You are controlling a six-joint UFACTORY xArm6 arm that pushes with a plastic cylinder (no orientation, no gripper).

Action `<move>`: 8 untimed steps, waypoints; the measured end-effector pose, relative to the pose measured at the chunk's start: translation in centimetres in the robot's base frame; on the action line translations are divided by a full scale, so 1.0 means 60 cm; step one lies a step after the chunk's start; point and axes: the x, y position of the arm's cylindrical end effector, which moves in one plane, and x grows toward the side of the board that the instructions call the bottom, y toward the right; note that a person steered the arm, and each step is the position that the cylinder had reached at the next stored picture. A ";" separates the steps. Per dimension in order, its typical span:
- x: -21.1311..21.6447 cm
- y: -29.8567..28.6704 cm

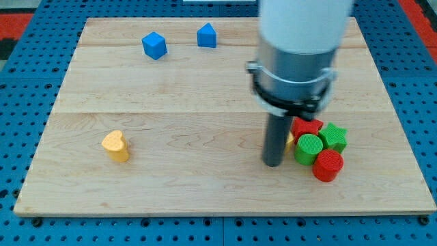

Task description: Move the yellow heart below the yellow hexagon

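The yellow heart-shaped block (116, 145) lies alone on the pale wooden board (205, 75), toward the view's lower left, its rounded lobes pointing to the view's top-left and its flat face catching the light. It is well apart from every other block.

My tip (273, 162) is the lower end of a straight dark rod hanging from the white and grey arm (300, 41), resting on the board right of centre. The rod has nothing to open or close and holds nothing. It stands just to the left of a tight cluster of blocks; a sliver of yellow block (290, 139) shows right beside the rod, mostly hidden behind it, so its shape cannot be made out, and I cannot tell whether the tip touches it.

The cluster holds a red star-like block (306, 126), a green star-like block (334, 136), a green cylinder (308, 147) and a red cylinder (328, 165), all packed together.

Near the view's top sit 2 blue blocks: a blue cube (154, 46) and, to its right, a blue triangular block (206, 35). Around the board lies blue pegboard (27, 102).
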 end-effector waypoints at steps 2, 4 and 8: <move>0.122 -0.183; 0.002 -0.520; -0.017 -0.105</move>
